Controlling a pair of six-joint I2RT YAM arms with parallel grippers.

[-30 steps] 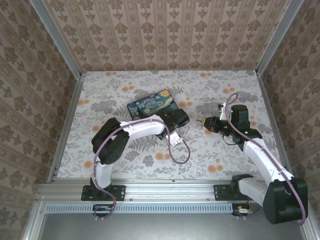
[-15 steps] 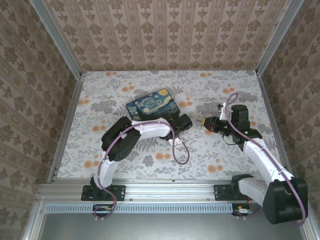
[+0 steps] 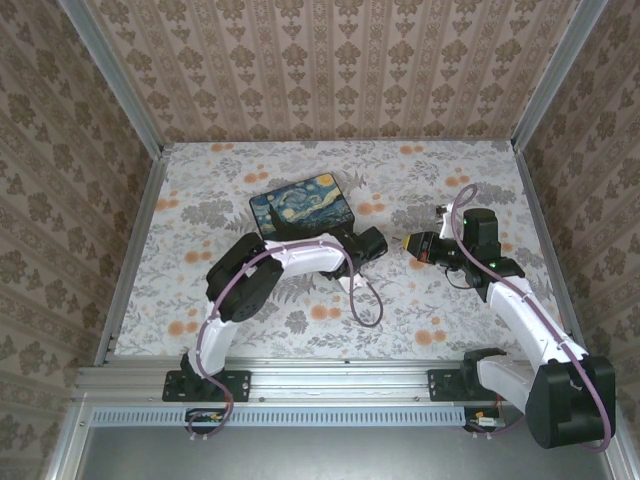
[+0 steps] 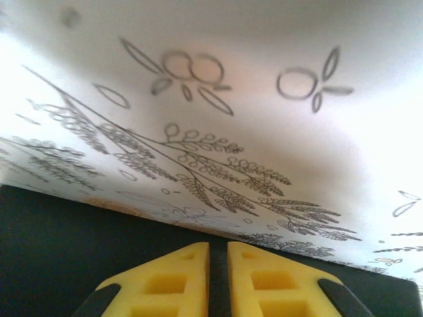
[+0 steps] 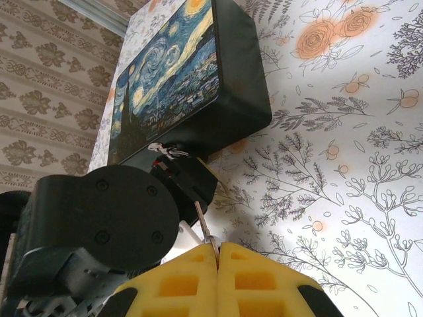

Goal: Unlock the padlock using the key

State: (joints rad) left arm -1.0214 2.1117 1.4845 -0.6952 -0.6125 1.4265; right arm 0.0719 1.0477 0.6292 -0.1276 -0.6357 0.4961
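Slim silver key point(image 5: 203, 224), pinched in the right gripper point(image 5: 217, 247), juts forward.

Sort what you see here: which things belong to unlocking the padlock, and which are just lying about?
Belongs to the job:
key, pinched in the right fingers
painted box
small silvery piece on the box's front, possibly the padlock

Just there:
flowered table cover
patterned walls

Damask-patterned walls point(image 3: 330, 60), floral tabletop point(image 3: 200, 180), metal corner posts point(image 3: 113, 75), seemingly even light
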